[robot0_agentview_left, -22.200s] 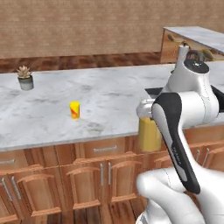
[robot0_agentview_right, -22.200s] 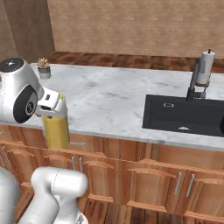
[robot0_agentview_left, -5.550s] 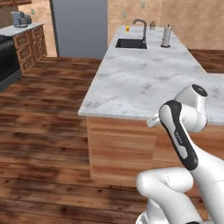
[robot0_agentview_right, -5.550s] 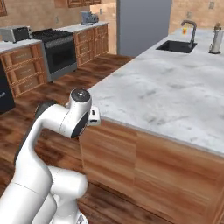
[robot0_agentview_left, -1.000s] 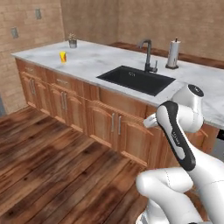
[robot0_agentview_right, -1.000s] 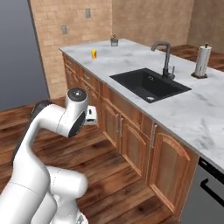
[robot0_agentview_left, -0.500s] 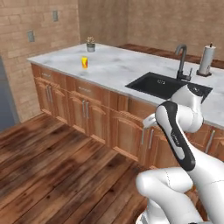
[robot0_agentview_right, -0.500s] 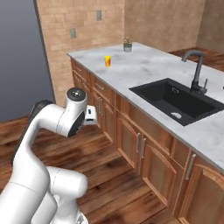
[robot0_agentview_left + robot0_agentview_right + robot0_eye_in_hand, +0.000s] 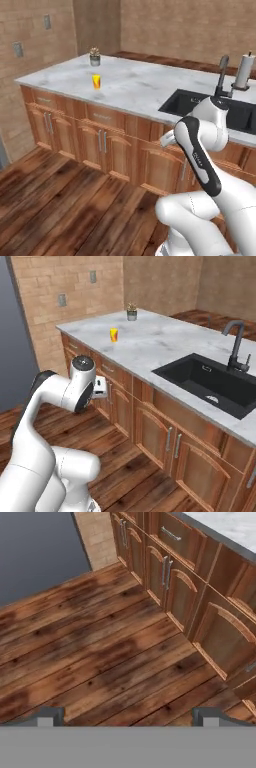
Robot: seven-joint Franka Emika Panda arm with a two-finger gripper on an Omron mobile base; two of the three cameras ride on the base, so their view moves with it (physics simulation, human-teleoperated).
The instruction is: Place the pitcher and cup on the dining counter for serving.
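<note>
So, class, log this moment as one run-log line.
gripper: open, empty, over wooden floor | small yellow cup: upright on marble sink counter beside grey plant pot | arm: tucked at base

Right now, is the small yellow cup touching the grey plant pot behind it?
Apart. In the left base view the small yellow cup stands on bare marble, well clear of the grey plant pot.

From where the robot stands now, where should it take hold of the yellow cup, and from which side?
Grip the yellow cup across its side wall, about mid-height, probably coming level from the cabinet edge of the marble counter. It stands upright, small and round, with bare counter around it; the plant pot sits well behind. The gripper, open and aimed at the floor, must first be raised.
</note>
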